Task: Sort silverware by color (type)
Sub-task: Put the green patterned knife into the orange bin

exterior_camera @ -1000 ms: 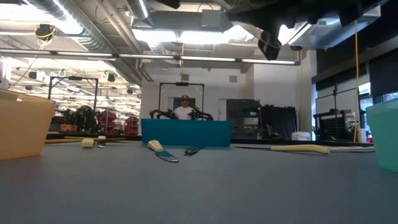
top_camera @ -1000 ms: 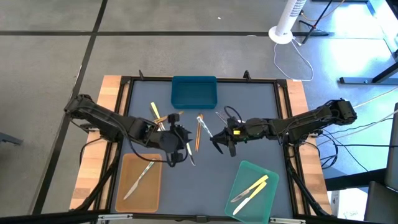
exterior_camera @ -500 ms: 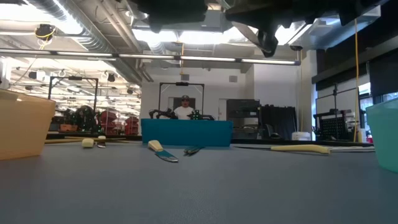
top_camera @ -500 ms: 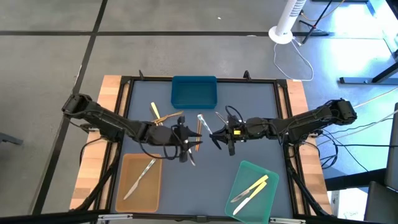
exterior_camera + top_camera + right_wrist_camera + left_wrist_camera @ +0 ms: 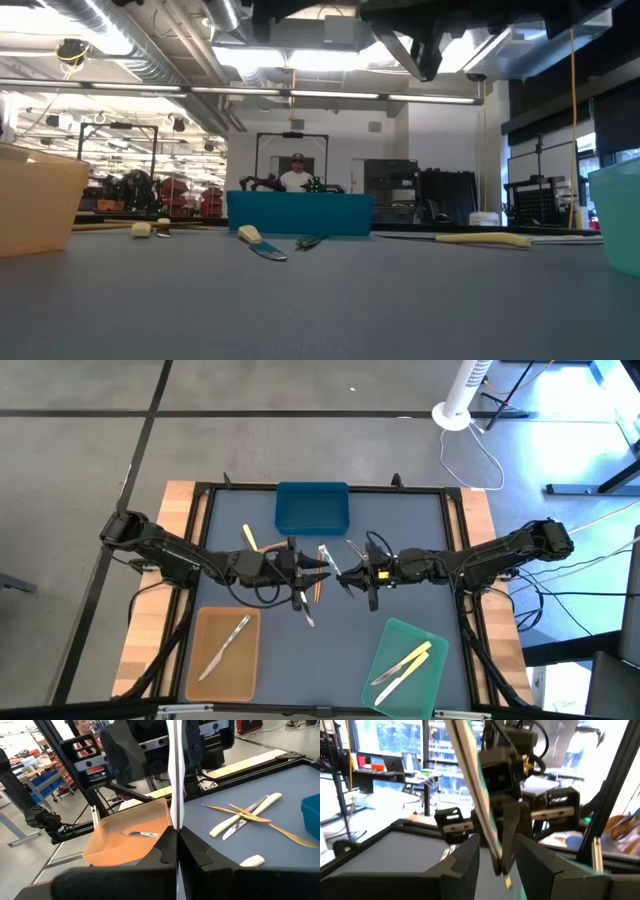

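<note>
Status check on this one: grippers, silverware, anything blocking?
Right gripper shut on a white utensil, mid-table. Left gripper open just short of that utensil, facing the right one. Nothing between them in the way.

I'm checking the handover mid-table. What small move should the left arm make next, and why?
Probably move the left gripper forward, then close it on the silvery utensil: the shut right gripper presents it just ahead of the left's open fingers, and the tan tray holding silver lies leftward.

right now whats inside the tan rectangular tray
One silvery-white utensil lies diagonally inside the tan rectangular tray. The high view shows the whole floor; nothing else is in it. The low view's near wall hides the inside.
</note>
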### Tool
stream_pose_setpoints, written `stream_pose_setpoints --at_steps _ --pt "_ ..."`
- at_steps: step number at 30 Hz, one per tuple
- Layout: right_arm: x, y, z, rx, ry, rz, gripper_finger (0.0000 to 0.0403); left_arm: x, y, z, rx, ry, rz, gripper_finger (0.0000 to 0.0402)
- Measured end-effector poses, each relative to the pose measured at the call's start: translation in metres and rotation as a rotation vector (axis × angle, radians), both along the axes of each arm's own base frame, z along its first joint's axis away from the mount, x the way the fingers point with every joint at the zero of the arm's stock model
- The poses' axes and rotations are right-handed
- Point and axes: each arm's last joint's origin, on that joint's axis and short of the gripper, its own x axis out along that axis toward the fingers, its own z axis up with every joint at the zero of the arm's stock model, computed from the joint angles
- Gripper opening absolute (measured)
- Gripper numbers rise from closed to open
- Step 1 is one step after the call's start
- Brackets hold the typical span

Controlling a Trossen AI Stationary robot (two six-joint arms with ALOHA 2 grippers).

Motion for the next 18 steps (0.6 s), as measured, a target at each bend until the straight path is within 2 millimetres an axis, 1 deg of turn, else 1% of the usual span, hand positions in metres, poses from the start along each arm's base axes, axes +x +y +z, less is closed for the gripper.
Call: stream_pose_setpoints --at_steps 6,11,15,18 --pt "0.000 0.000 0.003 0.001 -0.028 0.001 0.0000 0.000 0.000 0.001 -0.004 -0.014 -0.002 0.0115" --pt "0.000 0.000 0.004 -0.015 -0.047 0.004 0.0000 0.002 0.000 0.003 -0.013 -0.061 -0.002 0.0115" --pt "0.003 0.001 0.002 -0.015 -0.049 0.006 0.0000 0.007 -0.001 -0.003 -0.015 -0.072 -0.003 0.0115" --pt "0.009 0.002 -0.003 -0.011 -0.061 0.030 0.0000 0.012 -0.001 -0.009 -0.015 -0.072 0.000 0.0115"
